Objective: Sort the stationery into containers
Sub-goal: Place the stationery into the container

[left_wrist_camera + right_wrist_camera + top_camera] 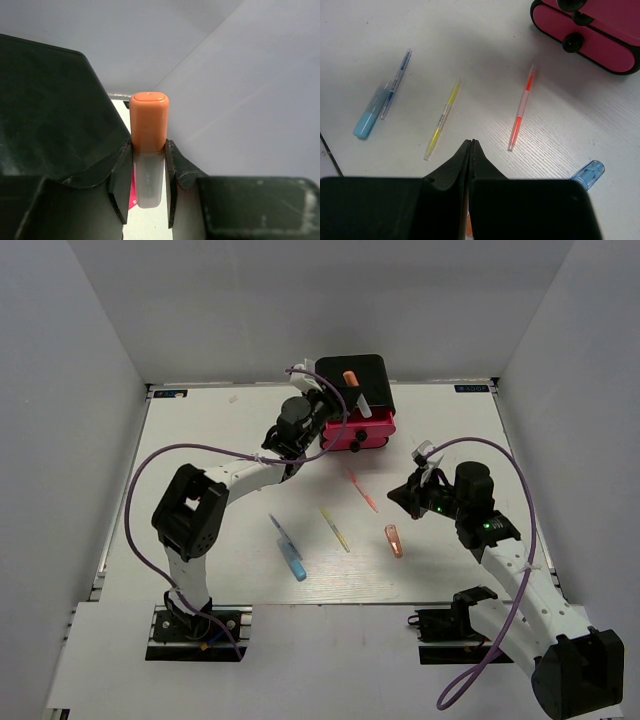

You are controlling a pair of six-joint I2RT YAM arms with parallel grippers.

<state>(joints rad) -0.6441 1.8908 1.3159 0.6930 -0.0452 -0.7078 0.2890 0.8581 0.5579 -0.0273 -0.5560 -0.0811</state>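
Left gripper (148,150) narrowly open, pinching orange marker (149,120)

Blocking the cabinet's (375,375) left with the left arm (245,472). Leaving table (470,415) open to its right. Cluttering mid-table with pens (335,529).

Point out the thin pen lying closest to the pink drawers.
The thin orange pen, just in front of the pink drawers; the yellow pen and blue pen lie farther from them.
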